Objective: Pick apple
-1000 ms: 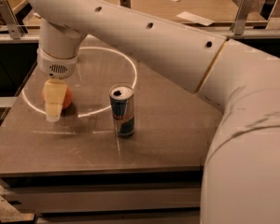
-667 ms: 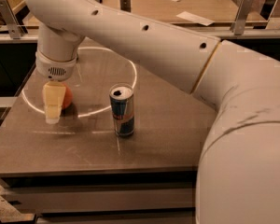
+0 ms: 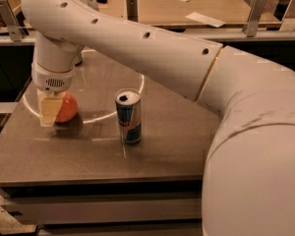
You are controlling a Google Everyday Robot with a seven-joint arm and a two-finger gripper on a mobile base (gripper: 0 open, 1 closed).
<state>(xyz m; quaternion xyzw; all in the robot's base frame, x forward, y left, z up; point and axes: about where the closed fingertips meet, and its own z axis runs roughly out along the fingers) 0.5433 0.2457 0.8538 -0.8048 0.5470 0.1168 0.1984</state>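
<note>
The tool point(image 3: 50, 111) stands low on the tabletop point(image 3: 177, 132). The apple point(image 3: 68, 108) sits just to its right, partly behind it. You cannot tell whether the tool grips it. Step in hand: grasping. Next, confirm closure, then lift clear of the can point(image 3: 129, 118) farther right.

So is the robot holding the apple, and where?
Cannot tell. The gripper is down at the apple, hiding one side of it, but no hold shows clearly.

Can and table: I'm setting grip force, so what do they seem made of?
Can: thin metal, likely aluminium; glossy printed wall, bare shiny top. Table: smooth, faintly reflective; laminate or metal, unclear. Pincer sits at the apple.
</note>
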